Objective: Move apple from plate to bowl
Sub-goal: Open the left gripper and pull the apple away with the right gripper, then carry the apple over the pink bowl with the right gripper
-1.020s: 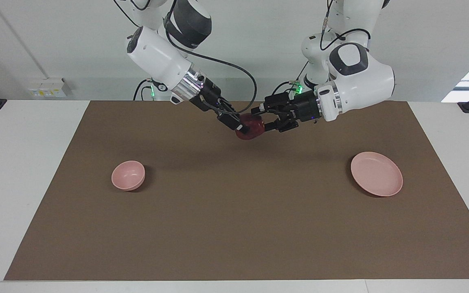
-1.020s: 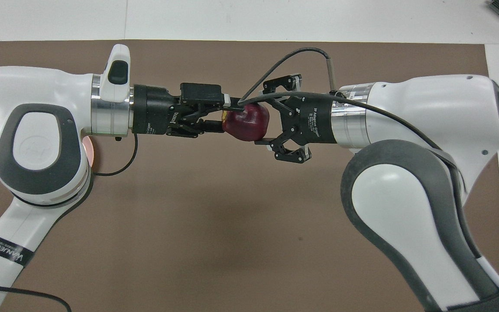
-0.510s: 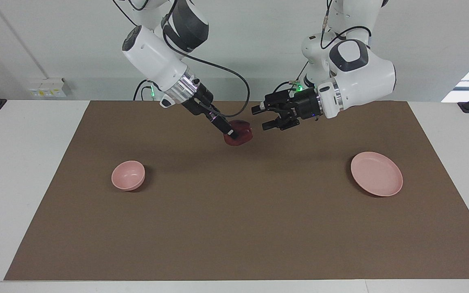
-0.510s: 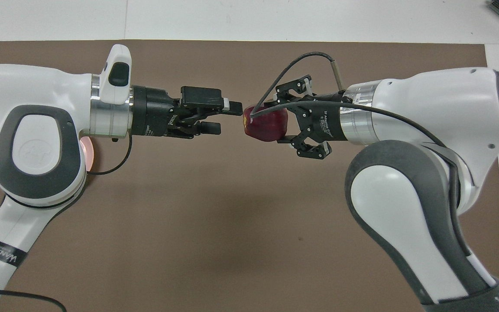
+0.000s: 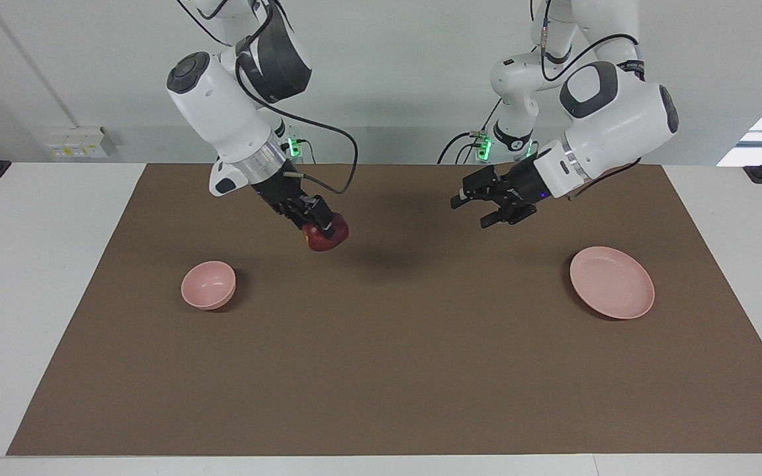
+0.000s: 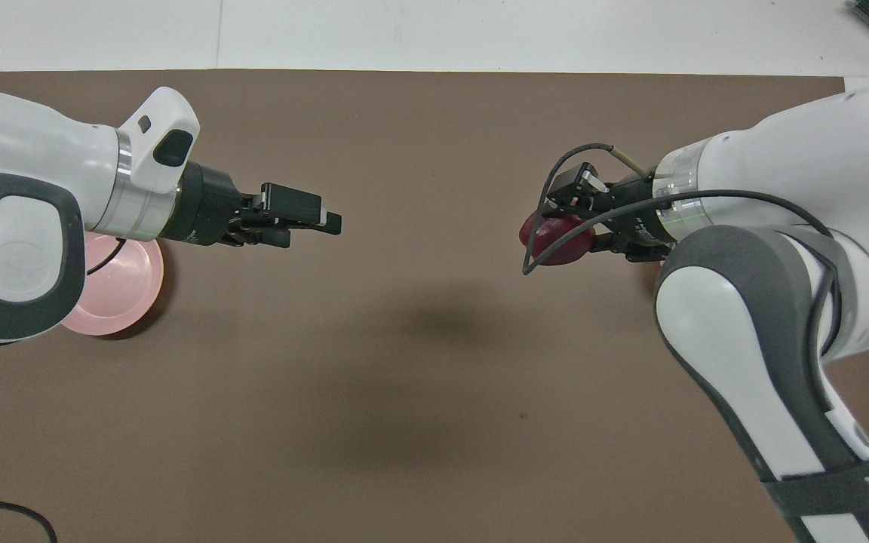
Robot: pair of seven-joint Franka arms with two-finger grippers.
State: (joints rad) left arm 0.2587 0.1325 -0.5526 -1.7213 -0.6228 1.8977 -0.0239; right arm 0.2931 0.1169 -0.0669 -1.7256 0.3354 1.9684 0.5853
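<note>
The dark red apple (image 5: pixel 323 242) (image 6: pixel 549 247) hangs in the air with my right gripper (image 5: pixel 323 231) (image 6: pixel 559 234) shut on it. It is over the brown mat, partway from the table's middle toward the pink bowl (image 5: pixel 208 284). The bowl stands empty at the right arm's end; the right arm covers it in the overhead view. My left gripper (image 5: pixel 470 211) (image 6: pixel 314 231) is open and holds nothing, raised over the mat between the middle and the pink plate (image 5: pixel 612 282) (image 6: pixel 121 290). The plate lies empty at the left arm's end, half covered by the left arm from above.
A brown mat (image 5: pixel 381 370) covers most of the white table (image 5: pixel 37 264). Only the bowl and the plate rest on it. The two arms stand apart, with a wide gap between the grippers over the mat's middle.
The left gripper has drawn back toward the plate's end. The right gripper has carried the apple away from the middle toward the bowl's end.
</note>
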